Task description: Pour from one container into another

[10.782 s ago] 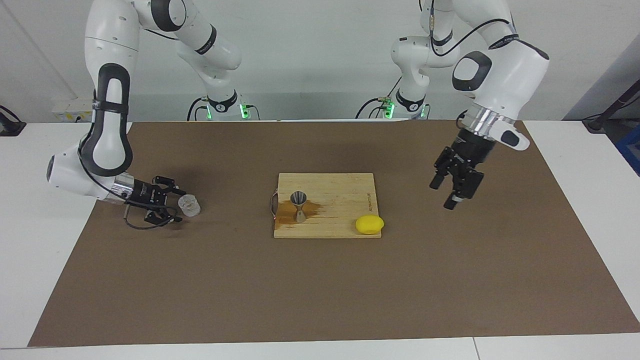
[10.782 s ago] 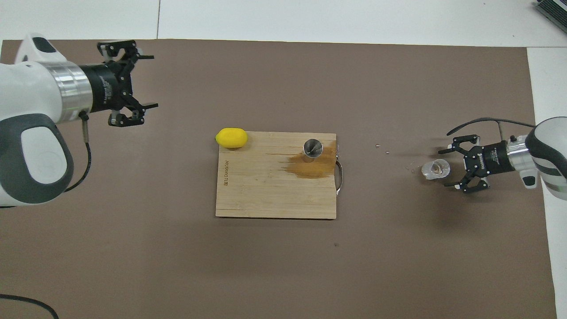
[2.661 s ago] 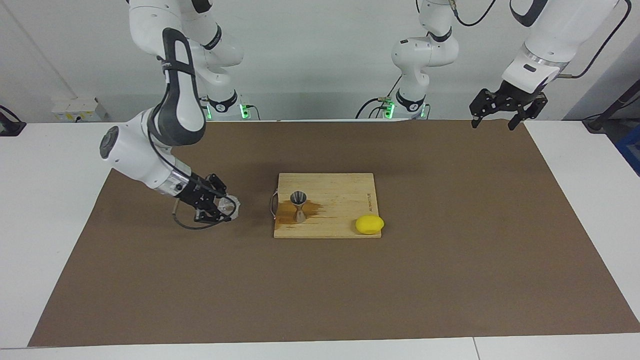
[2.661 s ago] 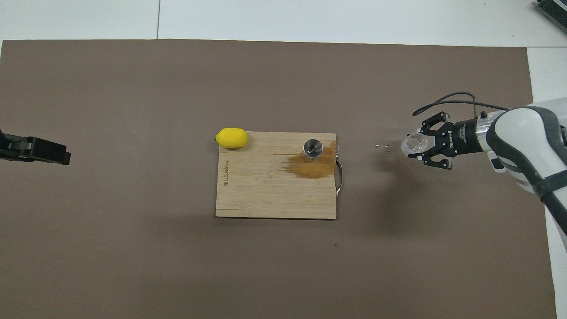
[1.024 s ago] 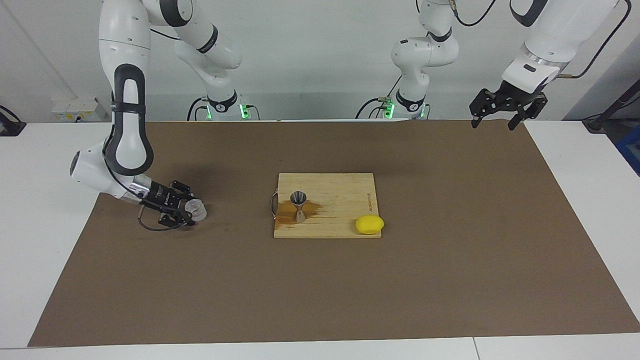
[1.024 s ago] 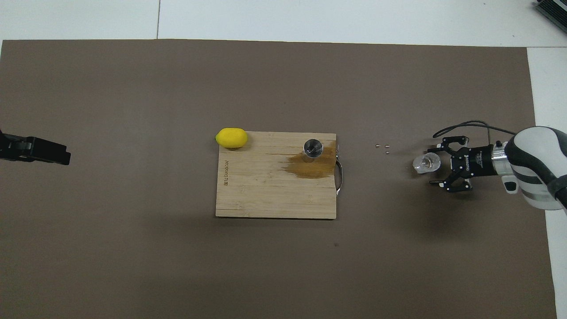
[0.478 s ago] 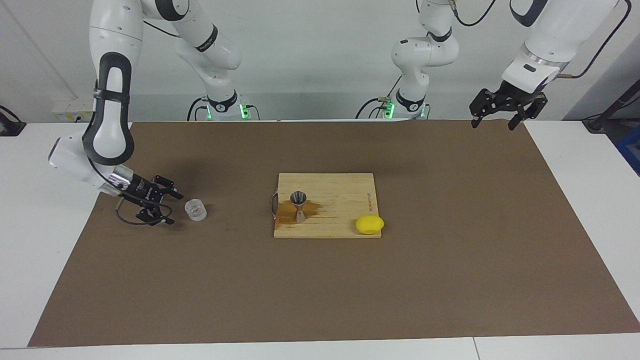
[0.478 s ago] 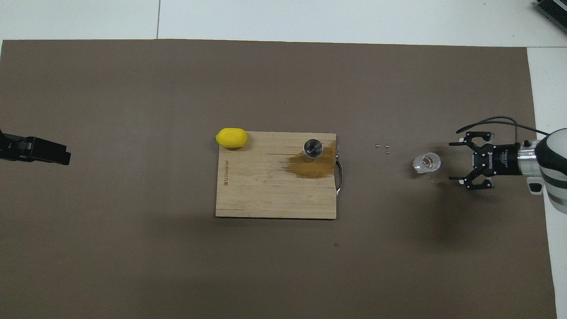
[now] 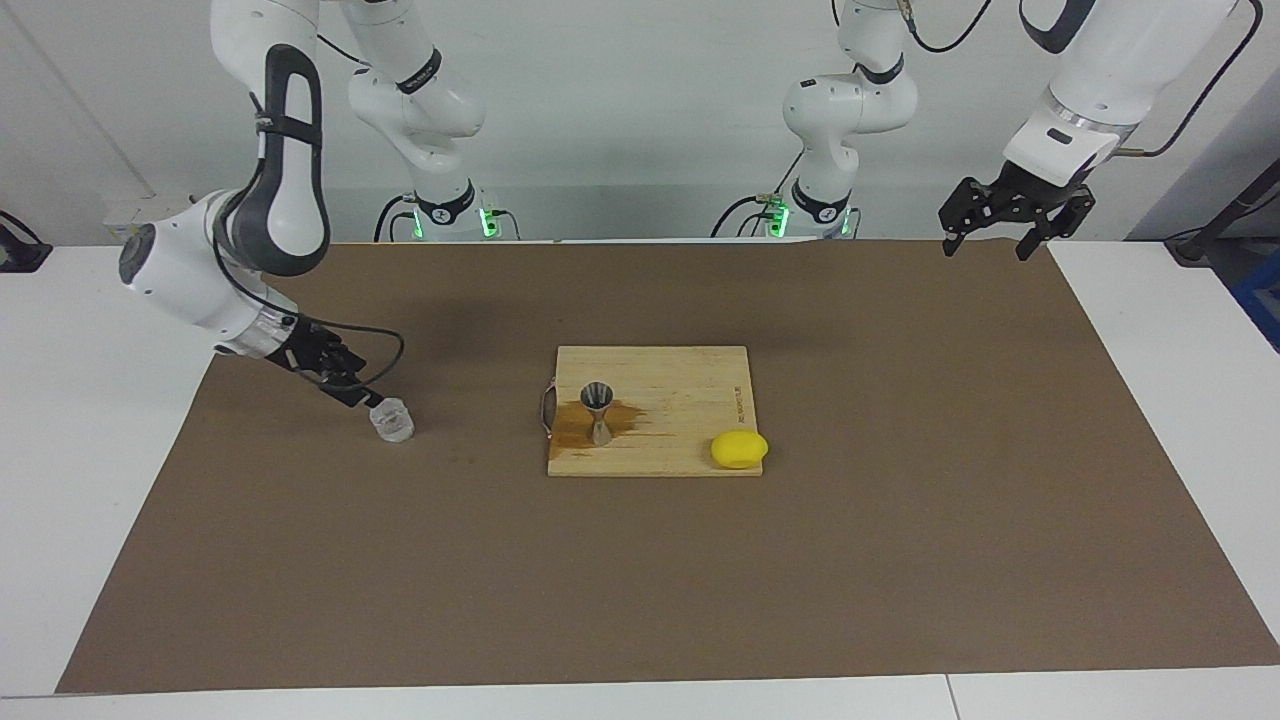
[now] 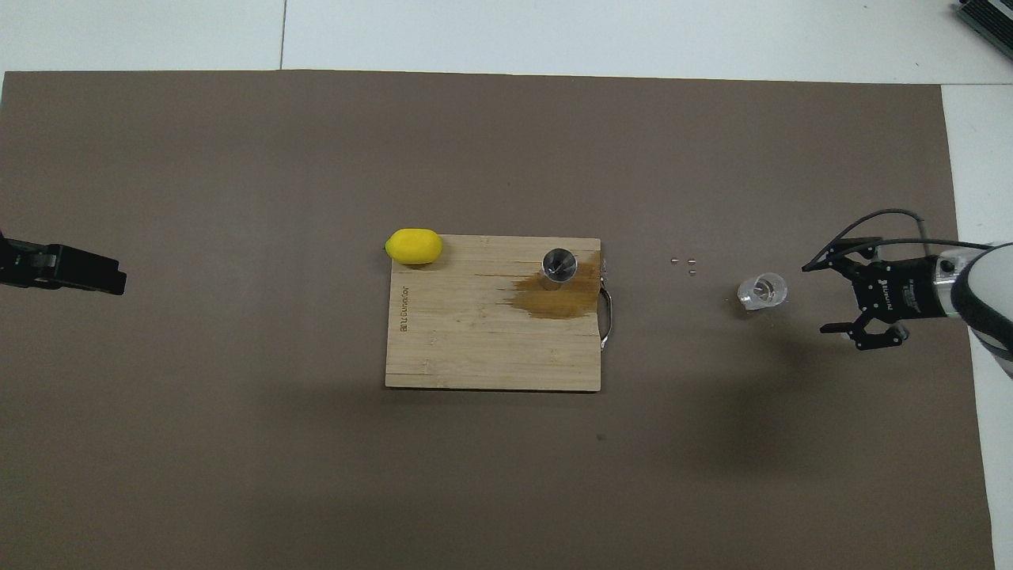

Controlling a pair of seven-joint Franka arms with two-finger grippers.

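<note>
The clear glass tumbler stands upright on the brown mat, toward the right arm's end of the table. My right gripper hangs just off it, open and empty, with a small gap to the glass. The steel jigger stands on the wooden cutting board, at the edge of a brown wet stain. My left gripper waits open and empty, high over the mat's edge by its own base.
A yellow lemon lies at a corner of the board. The board's metal handle points toward the tumbler. A few tiny bits lie on the mat between board and tumbler.
My right gripper let go of the tumbler, drew back from it and rose a little as the arm swung up. The tumbler stays on the mat. The left arm has risen and drawn back.
</note>
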